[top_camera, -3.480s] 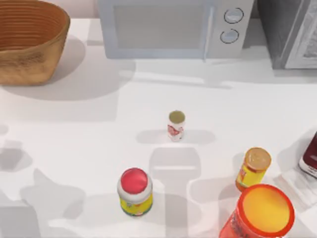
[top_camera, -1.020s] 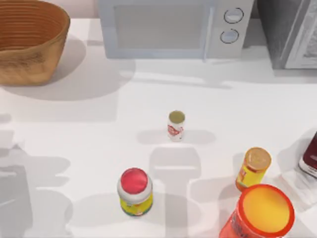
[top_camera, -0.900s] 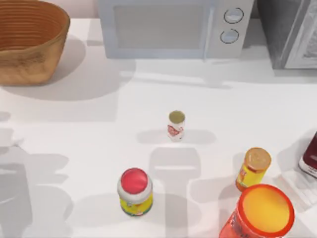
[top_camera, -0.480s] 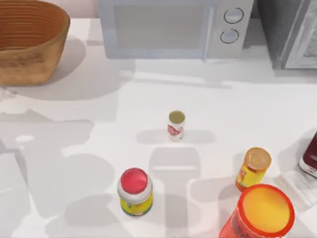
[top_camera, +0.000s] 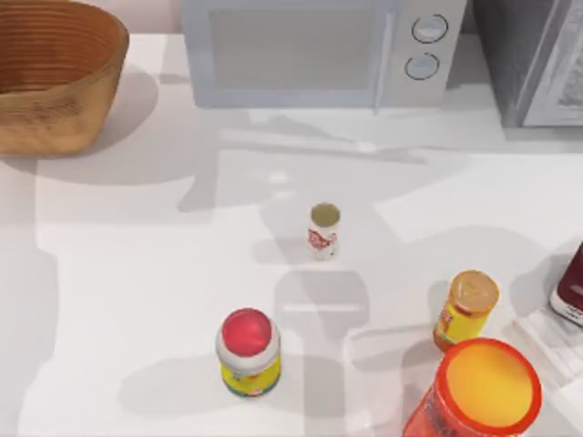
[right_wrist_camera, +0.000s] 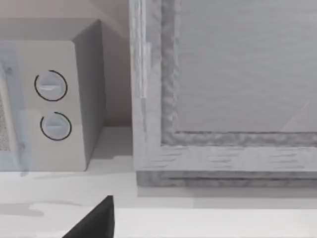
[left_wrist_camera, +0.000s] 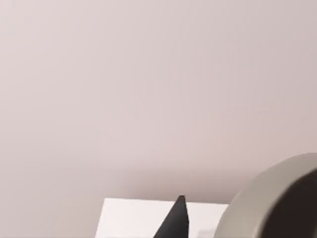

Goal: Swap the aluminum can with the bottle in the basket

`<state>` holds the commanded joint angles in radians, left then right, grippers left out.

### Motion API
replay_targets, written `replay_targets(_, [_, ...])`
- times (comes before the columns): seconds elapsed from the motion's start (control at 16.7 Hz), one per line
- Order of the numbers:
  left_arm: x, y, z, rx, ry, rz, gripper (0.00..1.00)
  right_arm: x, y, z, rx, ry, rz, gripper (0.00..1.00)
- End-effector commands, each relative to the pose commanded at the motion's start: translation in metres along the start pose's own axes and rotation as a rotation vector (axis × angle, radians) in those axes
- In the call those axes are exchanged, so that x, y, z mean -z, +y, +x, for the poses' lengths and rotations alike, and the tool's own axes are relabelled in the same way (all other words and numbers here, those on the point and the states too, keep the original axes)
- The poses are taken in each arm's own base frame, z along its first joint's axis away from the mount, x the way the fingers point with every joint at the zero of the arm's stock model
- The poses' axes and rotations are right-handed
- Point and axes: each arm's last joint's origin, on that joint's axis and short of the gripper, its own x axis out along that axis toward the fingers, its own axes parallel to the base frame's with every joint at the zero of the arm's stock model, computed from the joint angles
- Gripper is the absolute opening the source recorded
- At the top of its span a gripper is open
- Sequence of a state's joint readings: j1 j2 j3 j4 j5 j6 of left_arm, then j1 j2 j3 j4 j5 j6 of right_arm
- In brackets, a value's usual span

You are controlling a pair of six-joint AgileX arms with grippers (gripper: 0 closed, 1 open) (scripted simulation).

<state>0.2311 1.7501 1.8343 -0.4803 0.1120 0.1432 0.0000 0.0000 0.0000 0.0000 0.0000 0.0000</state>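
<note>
The aluminum can [top_camera: 324,229], slim and white with red markings, stands upright in the middle of the table with no gripper near it. The wicker basket [top_camera: 56,102] sits at the back left, and what shows of its inside is bare ribbing. The bottle is out of view. A dark tip of my left gripper [left_wrist_camera: 174,223] shows in the left wrist view, in front of a plain wall and a white surface. A dark tip of my right gripper [right_wrist_camera: 96,222] shows in the right wrist view, facing the microwave [right_wrist_camera: 49,99] and a grey cabinet [right_wrist_camera: 223,89].
The microwave [top_camera: 310,50] stands at the back centre with the grey cabinet [top_camera: 537,55] to its right. In front stand a red-lidded jar [top_camera: 248,350], an orange-lidded yellow jar [top_camera: 466,309], a large orange-lidded container [top_camera: 483,387] and a dark red container [top_camera: 571,291] at the right edge.
The arm shadows have swept from the table's left front across to the middle and back. The can, the jars and the basket have not moved.
</note>
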Motion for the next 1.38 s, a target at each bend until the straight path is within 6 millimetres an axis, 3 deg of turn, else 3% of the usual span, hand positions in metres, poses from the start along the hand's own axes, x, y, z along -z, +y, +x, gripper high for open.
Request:
replay_targets(0.12, [-0.02,-0.013,-0.002,0.026,0.029,-0.007,0.0,0.0,0.0,0.0,0.0,0.0,0.0,1.0])
replay_targets(0.3, [-0.027,-0.036,0.008,0.078,0.126,-0.011,0.0,0.0,0.0,0.0,0.0,0.0,0.0,1.0])
replay_targets(0.6, [-0.009,-0.061,0.036,0.134,0.298,-0.005,0.0,0.0,0.0,0.0,0.0,0.0,0.0,1.0])
replay_targets(0.9, [-0.007,-0.059,0.039,0.131,0.304,-0.006,0.0,0.0,0.0,0.0,0.0,0.0,0.0,1.0])
replay_targets(1.38, [0.031,-0.069,0.086,0.134,0.297,-0.006,0.0,0.0,0.0,0.0,0.0,0.0,0.0,1.0])
